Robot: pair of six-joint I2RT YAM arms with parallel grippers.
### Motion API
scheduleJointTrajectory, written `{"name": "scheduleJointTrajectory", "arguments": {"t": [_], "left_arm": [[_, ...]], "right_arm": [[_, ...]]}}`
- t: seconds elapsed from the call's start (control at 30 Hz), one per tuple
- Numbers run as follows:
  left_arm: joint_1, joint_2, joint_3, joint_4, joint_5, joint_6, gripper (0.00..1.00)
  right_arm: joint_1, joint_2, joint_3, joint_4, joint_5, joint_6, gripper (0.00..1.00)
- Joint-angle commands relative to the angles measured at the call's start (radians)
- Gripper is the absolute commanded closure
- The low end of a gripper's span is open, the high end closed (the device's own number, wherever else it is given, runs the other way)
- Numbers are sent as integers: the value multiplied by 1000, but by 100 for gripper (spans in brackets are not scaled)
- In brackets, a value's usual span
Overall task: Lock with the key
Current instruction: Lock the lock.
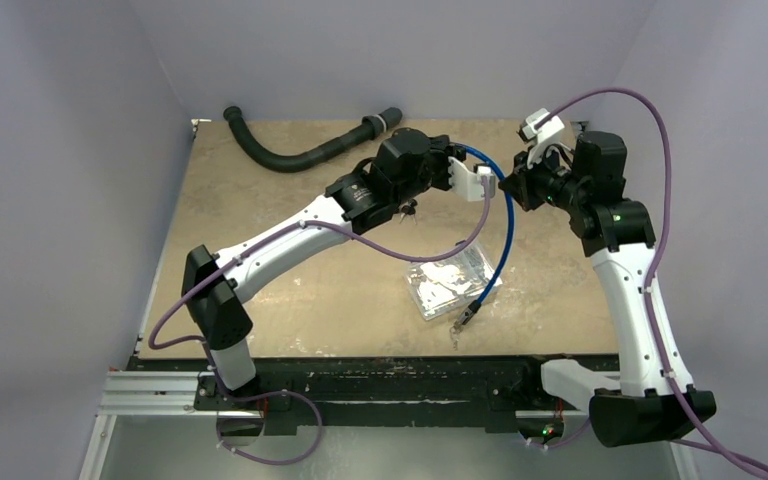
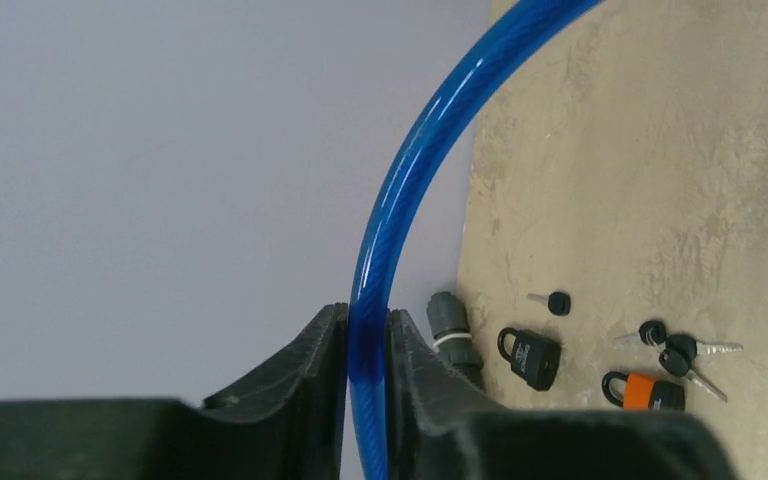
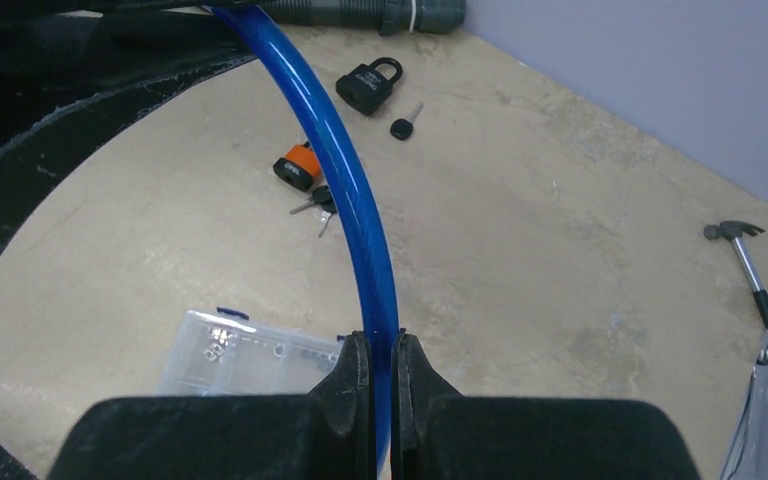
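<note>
A blue cable lock [image 1: 505, 240] arcs between both grippers, and its metal end [image 1: 463, 318] hangs down onto the table. My left gripper [image 2: 367, 315] is shut on the cable [image 2: 410, 170]. My right gripper [image 3: 384, 340] is shut on the same cable [image 3: 355, 200] further along. In the top view the two grippers [image 1: 475, 180] [image 1: 515, 185] are close together, raised over the table's far middle. A black padlock [image 3: 370, 85], a single black-headed key [image 3: 401, 127], an orange padlock [image 3: 297, 165] and a bunch of keys [image 3: 318, 203] lie on the table.
A clear plastic parts box [image 1: 450, 280] lies under the hanging cable. A black corrugated hose [image 1: 300, 150] lies along the far edge. A hammer [image 3: 755, 285] lies near the table's edge in the right wrist view. Grey walls enclose the table.
</note>
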Motion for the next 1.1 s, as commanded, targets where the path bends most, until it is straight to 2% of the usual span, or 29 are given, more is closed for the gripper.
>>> {"name": "scheduleJointTrajectory", "arguments": {"t": [0.0,0.07,0.2,0.4,0.53,0.57,0.6,0.73,0.93,1.07], "left_arm": [[13,-33,-11,103,-37,-17,87],[30,-42,-24,140,-37,-65,100],[88,-58,20,160,3,-259,100],[187,-161,10,185,258,-535,100],[219,-211,-7,226,354,-645,100],[225,-215,1,223,358,-673,100],[229,-218,10,219,362,-703,100],[250,-234,28,233,392,-779,100],[269,-222,75,220,375,-838,100],[304,-212,106,229,402,-910,100]], "right_arm": [[5,-49,3,82,-41,5,100],[6,-67,-18,107,-70,1,100],[5,-80,-27,131,-153,34,99],[5,-78,-34,172,-272,157,38],[5,-103,-64,230,-303,202,9],[5,-114,-75,247,-277,214,5],[6,-128,-87,272,-254,238,2],[5,-188,-131,344,-113,278,1],[3,-147,-61,248,-139,196,1],[2,-126,-70,233,-109,209,3]]}}
